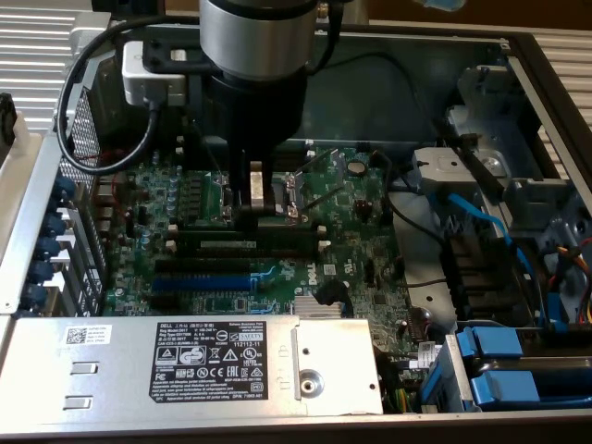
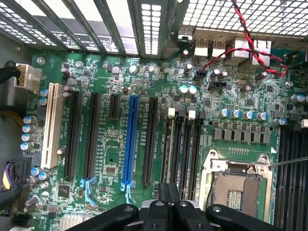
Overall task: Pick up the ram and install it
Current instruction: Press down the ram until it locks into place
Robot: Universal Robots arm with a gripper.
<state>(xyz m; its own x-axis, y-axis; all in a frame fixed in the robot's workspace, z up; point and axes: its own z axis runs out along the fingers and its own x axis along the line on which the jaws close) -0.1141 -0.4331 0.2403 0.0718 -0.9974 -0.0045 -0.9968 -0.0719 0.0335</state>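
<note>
Black end effector [image 1: 255, 205] clenched; arm vertical, wrist pointing straight down, poised just above ram [image 1: 242, 244] beside CPU socket [image 1: 289, 190].

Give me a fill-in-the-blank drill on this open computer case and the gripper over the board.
1. The gripper hangs over the black memory slots with its fingers ____.
2. The long expansion slot that stands out among the black ones is ____.
3. The twisted wires by the rear ports are red and ____.
4. The ram lies along the slots, carrying small ____ stickers.
Missing words: shut; blue; black; white.
</note>
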